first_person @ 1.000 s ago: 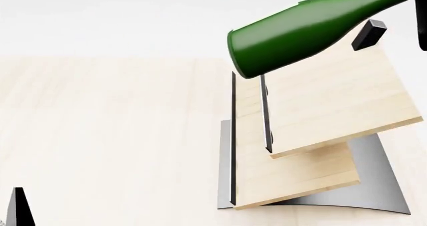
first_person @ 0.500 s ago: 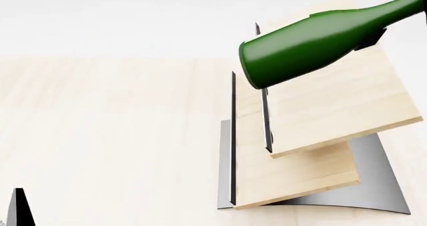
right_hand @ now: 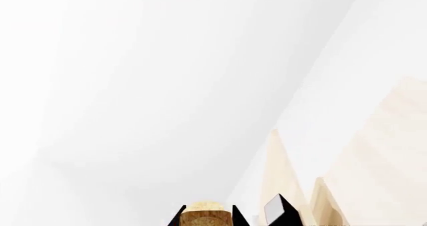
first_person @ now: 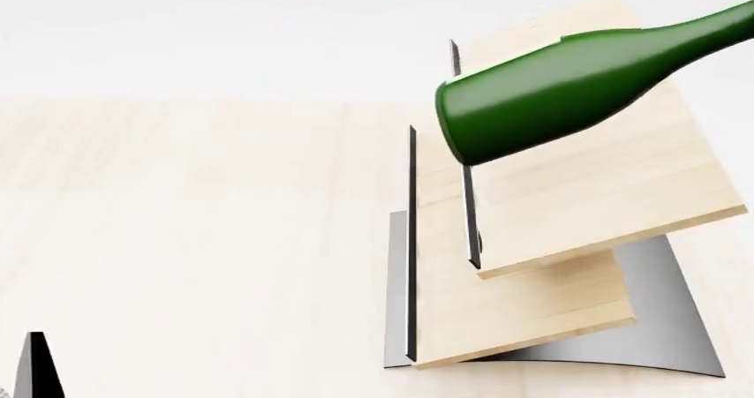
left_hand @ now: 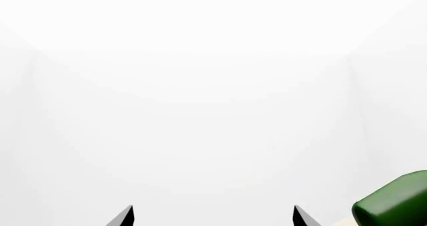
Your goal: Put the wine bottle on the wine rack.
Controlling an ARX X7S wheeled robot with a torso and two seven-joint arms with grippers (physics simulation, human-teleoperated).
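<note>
The dark green wine bottle (first_person: 566,89) hangs almost level in the air over the top board of the wine rack (first_person: 589,195). Its base points left and its neck runs off the right edge of the head view. In the right wrist view my right gripper (right_hand: 207,220) is shut on the bottle's neck, with the cork (right_hand: 203,213) showing between the black fingertips. My left gripper (left_hand: 213,218) is open and empty, and the bottle's base (left_hand: 393,201) shows off to its side. One of its tips (first_person: 35,367) shows low at the left of the head view.
The rack's light boards tilt on a curved grey metal base (first_person: 677,319), with thin black edges (first_person: 411,239) on their left sides. It stands on a pale wooden tabletop (first_person: 189,239). The boards also show in the right wrist view (right_hand: 380,151).
The bottle has moved right and a little lower over the rack's top board. The black finger seen beside its neck a second ago no longer shows. The left gripper has not moved.
</note>
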